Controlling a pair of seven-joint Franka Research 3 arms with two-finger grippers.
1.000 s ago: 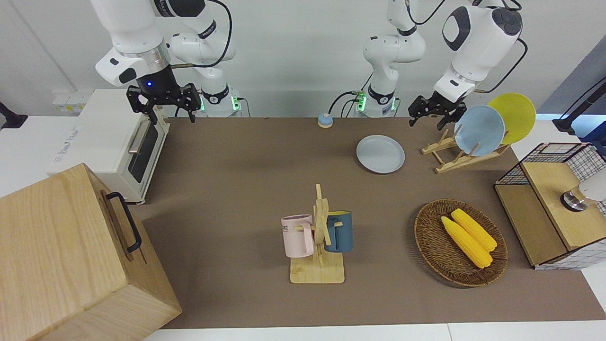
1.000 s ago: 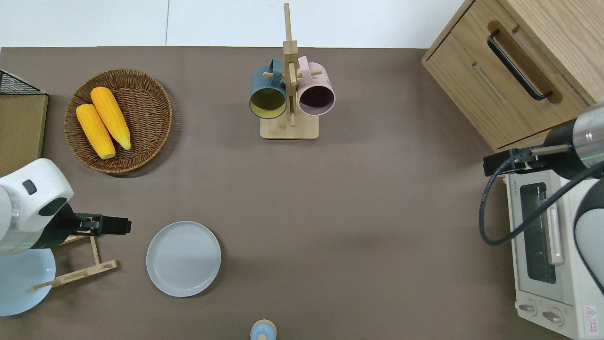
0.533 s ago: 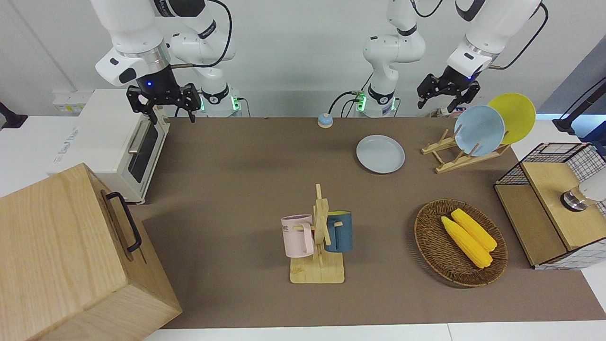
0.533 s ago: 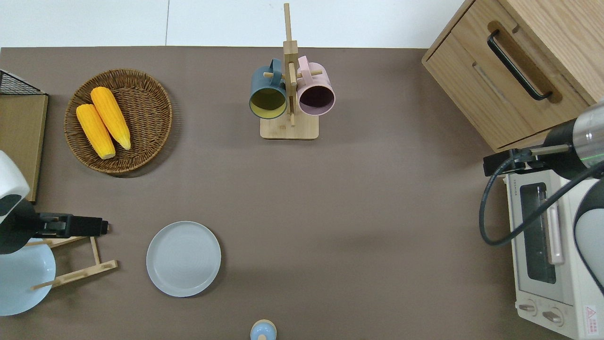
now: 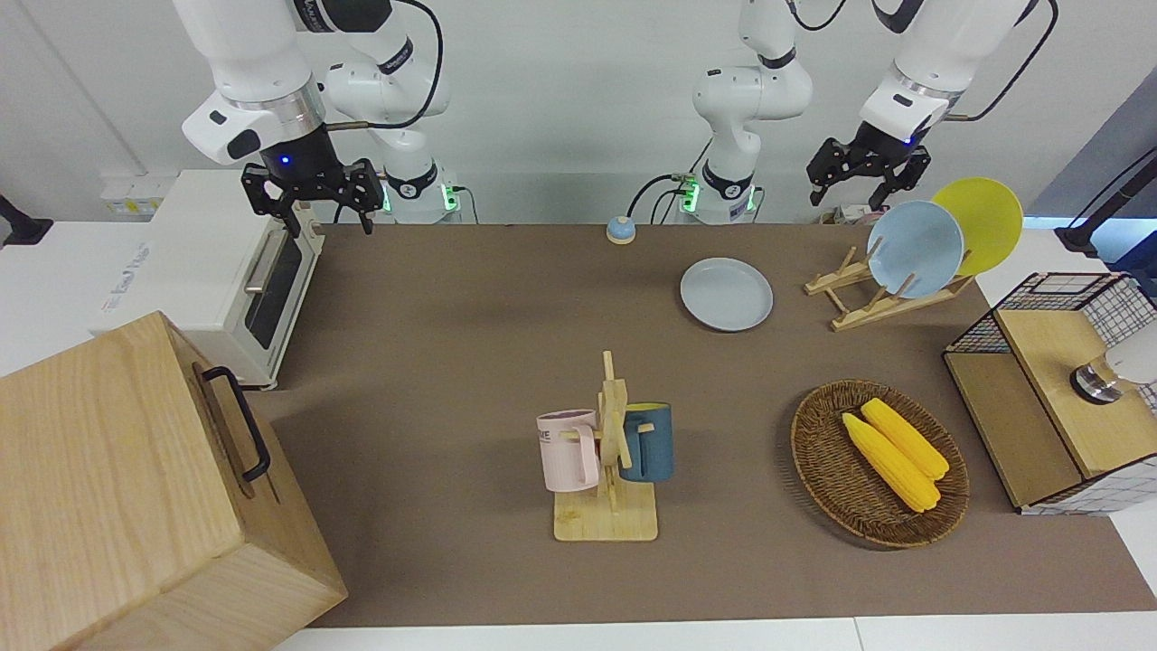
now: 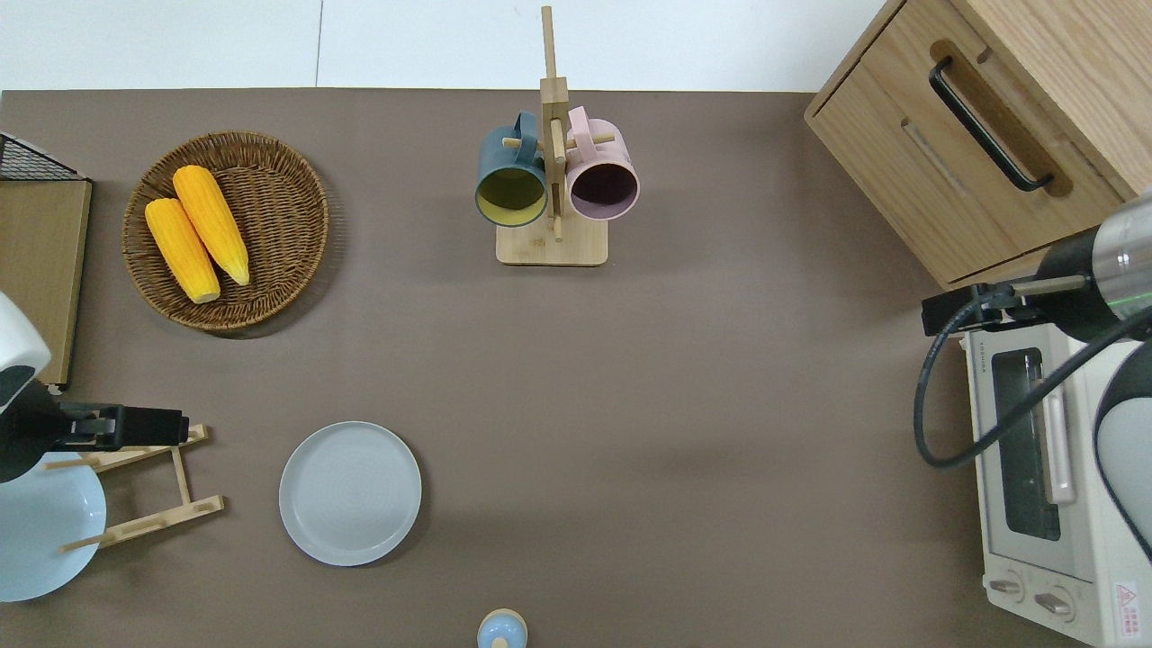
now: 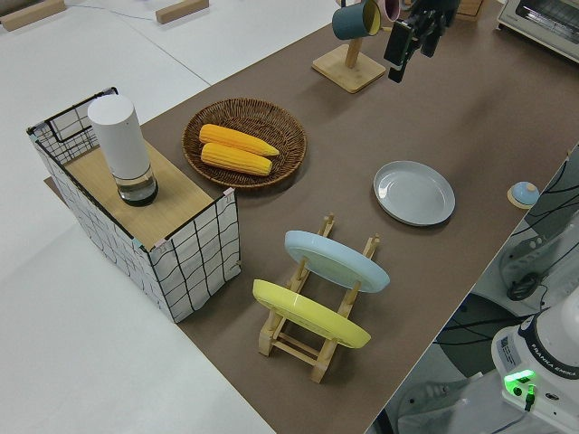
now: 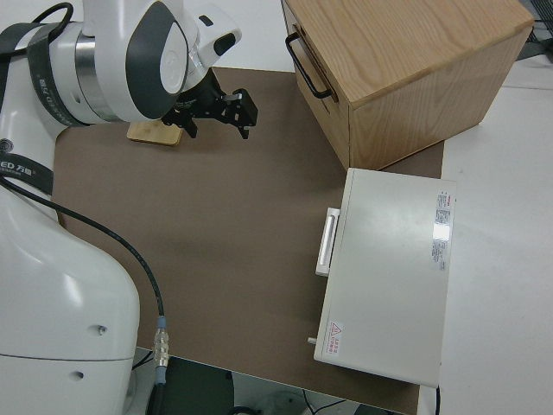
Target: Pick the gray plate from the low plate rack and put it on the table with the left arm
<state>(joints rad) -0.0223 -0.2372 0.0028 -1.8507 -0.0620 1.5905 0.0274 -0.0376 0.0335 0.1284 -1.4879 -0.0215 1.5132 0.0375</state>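
The gray plate [image 5: 727, 294] lies flat on the counter [image 5: 470, 362] beside the rack [image 5: 872, 294], so the left gripper [image 5: 860, 178], fingers apart and empty, need only park.

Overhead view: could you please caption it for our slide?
Gray plate flat on the table beside the rack; left pincer above the rack.
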